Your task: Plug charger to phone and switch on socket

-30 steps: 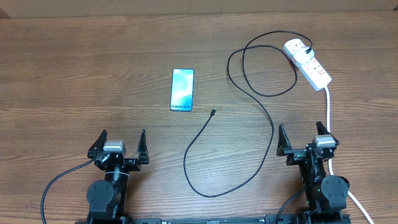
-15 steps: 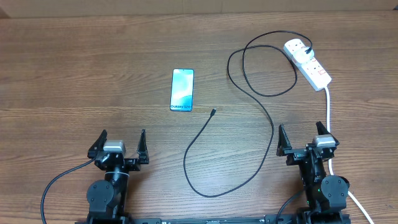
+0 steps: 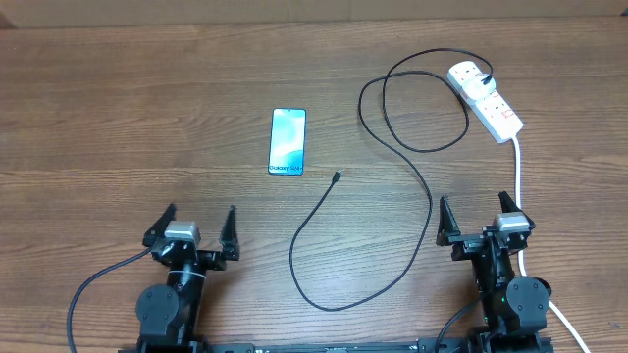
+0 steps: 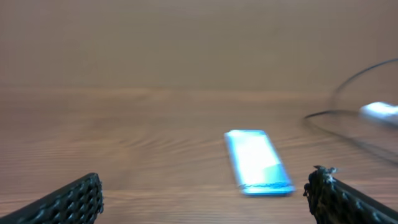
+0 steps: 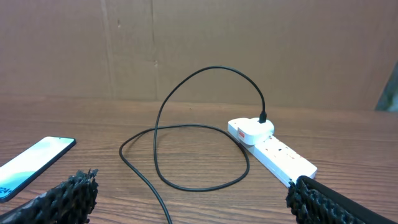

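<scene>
charger (image 3: 431,206) plug head in socket (image 3: 500,113)

Overhead straight down; both low wrist views forward, phone (image 3: 287,142) shared.

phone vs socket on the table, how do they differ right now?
Colour: the phone shows a light blue screen with dark edges; the socket is white. Pose: the phone lies straight up the overhead view, the socket diagonally. Connections: the phone has nothing plugged in; the socket carries the charger's plug head and a white cord. Both lie flat on the table, untouched.
</scene>
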Tool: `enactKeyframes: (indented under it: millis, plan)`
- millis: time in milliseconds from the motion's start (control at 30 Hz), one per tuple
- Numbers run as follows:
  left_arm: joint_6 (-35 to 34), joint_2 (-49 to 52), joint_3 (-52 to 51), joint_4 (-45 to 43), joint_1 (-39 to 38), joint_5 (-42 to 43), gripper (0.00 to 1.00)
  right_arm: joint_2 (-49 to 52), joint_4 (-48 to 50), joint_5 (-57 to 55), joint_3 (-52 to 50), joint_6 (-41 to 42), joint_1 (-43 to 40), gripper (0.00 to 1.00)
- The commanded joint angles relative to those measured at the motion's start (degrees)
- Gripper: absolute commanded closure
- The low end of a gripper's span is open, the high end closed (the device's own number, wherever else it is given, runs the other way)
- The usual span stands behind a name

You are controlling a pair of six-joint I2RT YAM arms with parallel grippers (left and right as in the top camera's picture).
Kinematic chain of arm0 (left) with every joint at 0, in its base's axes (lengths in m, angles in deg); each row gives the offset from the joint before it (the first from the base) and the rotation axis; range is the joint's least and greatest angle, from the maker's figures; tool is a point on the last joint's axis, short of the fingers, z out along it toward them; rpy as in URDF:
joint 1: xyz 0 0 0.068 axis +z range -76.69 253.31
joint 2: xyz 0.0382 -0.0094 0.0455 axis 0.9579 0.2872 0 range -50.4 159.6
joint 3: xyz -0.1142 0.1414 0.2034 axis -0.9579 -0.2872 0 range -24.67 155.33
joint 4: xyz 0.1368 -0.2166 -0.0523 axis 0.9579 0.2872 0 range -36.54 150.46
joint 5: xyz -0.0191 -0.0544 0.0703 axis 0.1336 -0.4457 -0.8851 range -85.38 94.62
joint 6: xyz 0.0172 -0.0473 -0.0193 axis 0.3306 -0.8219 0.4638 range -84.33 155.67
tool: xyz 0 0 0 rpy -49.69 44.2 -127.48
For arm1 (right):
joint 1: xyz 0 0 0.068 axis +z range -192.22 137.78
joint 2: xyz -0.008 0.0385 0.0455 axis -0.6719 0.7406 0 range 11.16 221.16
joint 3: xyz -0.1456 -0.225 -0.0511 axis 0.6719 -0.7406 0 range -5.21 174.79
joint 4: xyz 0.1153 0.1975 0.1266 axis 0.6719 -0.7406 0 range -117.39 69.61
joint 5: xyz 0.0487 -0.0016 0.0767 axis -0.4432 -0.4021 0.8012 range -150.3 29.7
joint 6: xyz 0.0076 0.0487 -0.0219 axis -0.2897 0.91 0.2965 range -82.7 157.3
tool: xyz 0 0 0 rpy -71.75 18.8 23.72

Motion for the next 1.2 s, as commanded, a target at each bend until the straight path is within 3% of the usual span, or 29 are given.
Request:
enactKeyframes:
  millis: [0,167,333,533,667,767,833,967,1067,1167]
  plan:
    - [-14.71,-0.61,-0.15,-4.68,0.39,18.58,0.0,-0.68,0.35,-0.37,-0.57,0.17,-0.15,0.0]
    - [-17.55,-0.61,-0.15,-19.41,0.39,25.64,0.0,-0.68,0.35,-0.37,-0.57,0.17,-0.15,0.0]
    - [-17.53,-0.61,0.55,-35.98,0.39,24.76,0.0,-0.68,0.35,-0.37,-0.57,0.17,-0.15,0.0]
    - [-16.24,-0.39,9.14,-35.1,0.39,15.8,0.0,-0.68,0.35,-0.37,-0.57,0.17,-0.15,0.0]
    - [-11.74,3.54,20.96,-26.82,0.39,14.45,0.0,-0.68,0.35,-0.37,-0.57,0.17,-0.15,0.0]
    - [-11.37,10.25,32.87,-13.81,0.42,14.49,0.0,-0.68,0.33,-0.35,-0.57,0.17,-0.15,0.0]
    - [-8.52,21.68,50.03,7.43,0.39,14.64,0.0,-0.68,0.35,-0.35,-0.57,0.17,-0.15,0.0]
    - [-4.87,36.72,70.6,31.12,0.39,18.14,0.0,-0.68,0.35,-0.35,-0.57,0.17,-0.15,0.0]
    - [-4.57,44.81,79.62,40.57,0.39,22.88,0.0,-0.68,0.35,-0.35,-0.57,0.17,-0.15,0.0]
    - [-5.14,51.04,84.39,43.25,0.24,24.26,0.0,-0.68,0.35,-0.37,-0.57,0.17,-0.15,0.0]
